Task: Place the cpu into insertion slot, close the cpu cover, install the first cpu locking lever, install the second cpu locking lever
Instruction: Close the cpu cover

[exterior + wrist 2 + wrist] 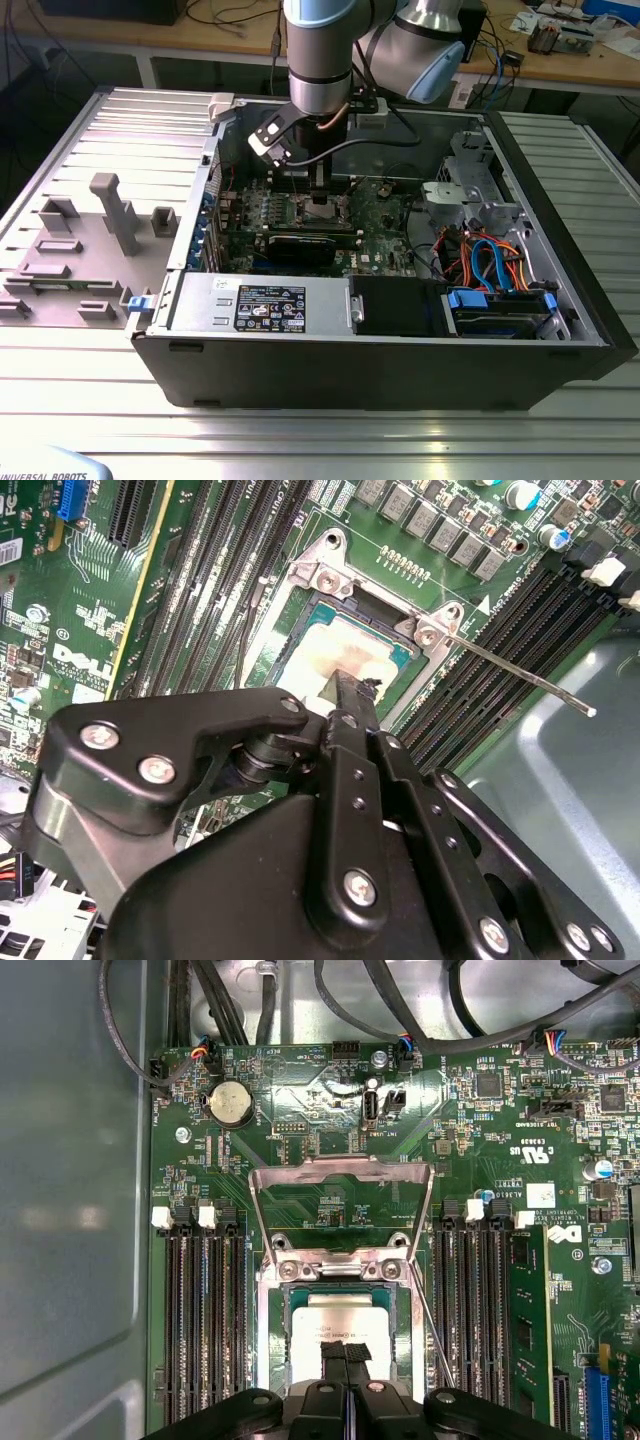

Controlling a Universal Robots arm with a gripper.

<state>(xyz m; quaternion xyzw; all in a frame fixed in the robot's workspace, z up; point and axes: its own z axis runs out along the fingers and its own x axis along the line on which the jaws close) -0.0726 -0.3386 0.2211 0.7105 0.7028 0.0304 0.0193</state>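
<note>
My gripper (pixel 346 1350) is hanging right above one cpu (pixel 340 1315), fingers pinched together on nothing. I am counting one cpu cover (pixel 340 1172), standing raised; the dull-silver square chip is lying in the insertion slot (pixel 270 1330).

Ribbed grey metal table (pixel 320 440), cluttered wood bench (pixel 120 42) in bkgd.

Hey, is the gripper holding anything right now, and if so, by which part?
Nothing seems held: the gripper has its jaws shut together, tips over the cpu lying in the insertion slot.
</note>
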